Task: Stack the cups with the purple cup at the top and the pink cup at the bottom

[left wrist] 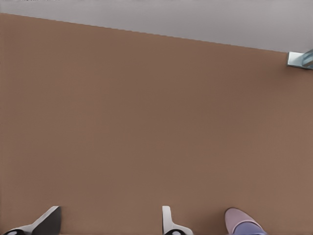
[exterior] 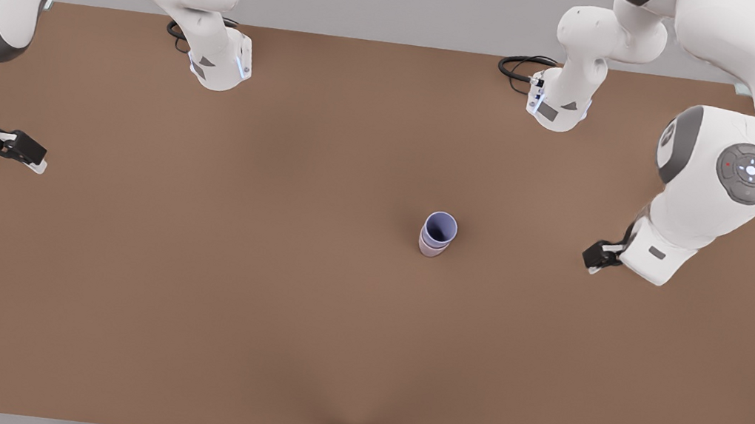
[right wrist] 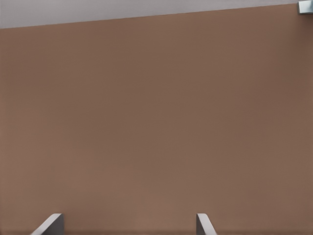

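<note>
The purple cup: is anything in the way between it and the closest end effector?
Nothing visible. Only bare table lies between the open left end effector and the purple cup, which already sits inside the pink cup. The right end effector waits, open, at the front view's left.

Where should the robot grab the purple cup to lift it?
Probably its open rim, from straight above: the purple cup stands upright, nested in the pink cup, only its upper band exposed. The left end effector, open, is nearer; the right end effector waits at the front view's left.
</note>
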Robot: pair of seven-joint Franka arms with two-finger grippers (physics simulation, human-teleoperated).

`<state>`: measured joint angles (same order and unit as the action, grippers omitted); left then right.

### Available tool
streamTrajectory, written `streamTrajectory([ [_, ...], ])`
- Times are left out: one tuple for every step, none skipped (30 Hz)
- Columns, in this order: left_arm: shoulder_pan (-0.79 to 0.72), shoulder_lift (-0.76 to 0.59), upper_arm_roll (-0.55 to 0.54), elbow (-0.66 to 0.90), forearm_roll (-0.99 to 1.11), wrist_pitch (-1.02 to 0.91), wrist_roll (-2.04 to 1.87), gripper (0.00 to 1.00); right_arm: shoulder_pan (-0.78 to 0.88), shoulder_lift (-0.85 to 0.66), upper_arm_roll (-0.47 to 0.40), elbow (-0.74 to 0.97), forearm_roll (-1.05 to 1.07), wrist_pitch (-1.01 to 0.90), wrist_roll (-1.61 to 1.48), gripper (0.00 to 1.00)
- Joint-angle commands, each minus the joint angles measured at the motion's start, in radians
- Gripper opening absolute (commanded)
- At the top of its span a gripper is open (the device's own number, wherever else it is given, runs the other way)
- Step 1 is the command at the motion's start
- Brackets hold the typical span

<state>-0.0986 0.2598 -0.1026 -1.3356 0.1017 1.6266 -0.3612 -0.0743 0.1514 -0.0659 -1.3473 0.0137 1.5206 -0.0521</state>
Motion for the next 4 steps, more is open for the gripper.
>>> streamTrajectory([
  [0.0,0.003,0.003,0.01,0.0,-0.033,0.355,1.0,0.001,-0.001,0.0,0.0,0.002,0.0,-0.003,1.0],
  [0.002,0.001,0.001,0.01,0.0,-0.033,0.355,1.0,0.001,-0.001,0.0,0.0,0.0,0.0,-0.003,1.0],
  [0.02,0.001,0.001,0.01,-0.003,-0.033,0.355,1.0,-0.001,-0.001,-0.002,0.0,0.0,0.0,-0.003,1.0],
  [0.023,0.001,0.0,0.01,-0.003,-0.033,0.355,1.0,0.001,-0.001,0.0,0.0,-0.001,0.0,-0.003,1.0],
])
